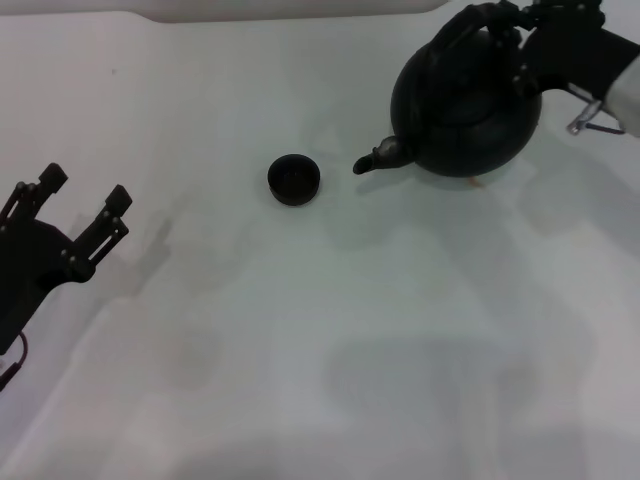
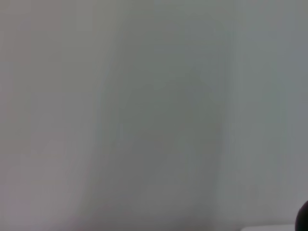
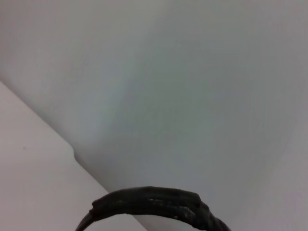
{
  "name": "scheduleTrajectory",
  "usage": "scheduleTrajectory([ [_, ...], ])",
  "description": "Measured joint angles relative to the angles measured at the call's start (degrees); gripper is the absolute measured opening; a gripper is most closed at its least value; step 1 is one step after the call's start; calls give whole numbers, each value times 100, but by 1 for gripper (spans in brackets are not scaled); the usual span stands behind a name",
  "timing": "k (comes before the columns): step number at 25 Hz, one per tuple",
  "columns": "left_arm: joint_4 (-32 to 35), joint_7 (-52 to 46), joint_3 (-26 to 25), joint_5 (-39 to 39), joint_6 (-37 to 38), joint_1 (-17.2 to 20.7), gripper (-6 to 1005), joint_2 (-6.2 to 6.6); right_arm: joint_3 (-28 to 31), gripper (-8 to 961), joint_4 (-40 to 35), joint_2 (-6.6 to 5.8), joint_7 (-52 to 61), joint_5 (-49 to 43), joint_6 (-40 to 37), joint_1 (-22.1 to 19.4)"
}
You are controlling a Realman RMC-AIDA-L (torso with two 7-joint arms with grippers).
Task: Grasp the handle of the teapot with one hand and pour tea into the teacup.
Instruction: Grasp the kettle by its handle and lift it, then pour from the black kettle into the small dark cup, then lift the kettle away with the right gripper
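Left gripper (image 1: pixel 85 210): parked at 9 o'clock of the head view, black prongs spread wide, holding nothing. Teacup (image 1: pixel 294 180): small dark cup, upright on the white table (image 1: pixel 330 350) near centre, contents not discernible. Teapot (image 1: pixel 467 105): round matte black pot at 1 o'clock, spout aimed toward 9 o'clock at the cup, just short of it; whether it rests on the table or is lifted cannot be told. Handle (image 1: pixel 478 25): arched hoop, closed on at its 3 o'clock side by the right gripper (image 1: pixel 528 45). Status, as judged: grasp made; tilting and pouring remain.
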Motion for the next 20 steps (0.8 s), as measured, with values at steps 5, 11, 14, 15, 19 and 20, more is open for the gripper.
scheduleTrajectory([
  [5, -28, 0, -4, -2, 46, 19, 847, -9, -240, 111, 160, -18, -45, -8, -279, 41],
  [11, -40, -1, -7, -7, 28, -9, 846, -9, -408, 110, 386, -22, -8, -6, -546, 9],
  [14, -40, -1, -15, -9, 28, -39, 846, -5, -570, 109, 453, -24, -7, -9, -767, 3],
  [15, -40, -1, -17, -9, 26, -54, 846, -2, -627, 109, 466, -24, -8, -10, -834, 7],
  [19, -33, -1, -17, -9, 28, -95, 846, 9, -836, 108, 479, -6, -23, -13, -1055, 41],
  [20, -20, -1, -17, -9, 28, -97, 846, 9, -882, 108, 485, -3, -20, -13, -1104, 52],
])
